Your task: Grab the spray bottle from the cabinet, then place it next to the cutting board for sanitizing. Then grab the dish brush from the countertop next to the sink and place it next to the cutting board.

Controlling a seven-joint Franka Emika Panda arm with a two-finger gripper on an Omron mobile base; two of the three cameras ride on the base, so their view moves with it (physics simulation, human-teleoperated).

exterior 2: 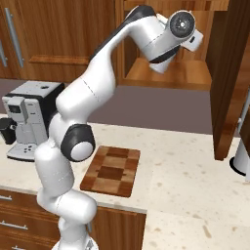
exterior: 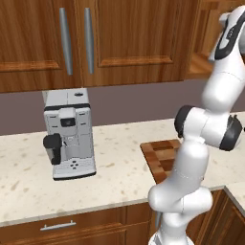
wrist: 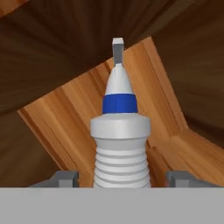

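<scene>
Hand view | spray bottle [wrist: 120, 144] between spread fingertips [wrist: 61, 178], untouched | gripper [wrist: 120, 180] wide, inside cabinet [wrist: 57, 52]

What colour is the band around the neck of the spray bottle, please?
Blue, on the spray bottle between its white nozzle and pale grey ribbed body; clearest in the hand view.

Pale grey spray bottle [wrist: 120, 148] with white-and-blue nozzle; chequered dark-and-light brown cutting board [exterior 2: 113, 170]; beige speckled countertop [exterior 2: 185, 161]; reddish-brown cabinet [exterior 2: 161, 73].

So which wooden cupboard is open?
The reddish-brown wooden wall cabinet on the right, where the white arm reaches in. Its door hangs swung out; the handled cupboard doors above the coffee machine are closed.
</scene>
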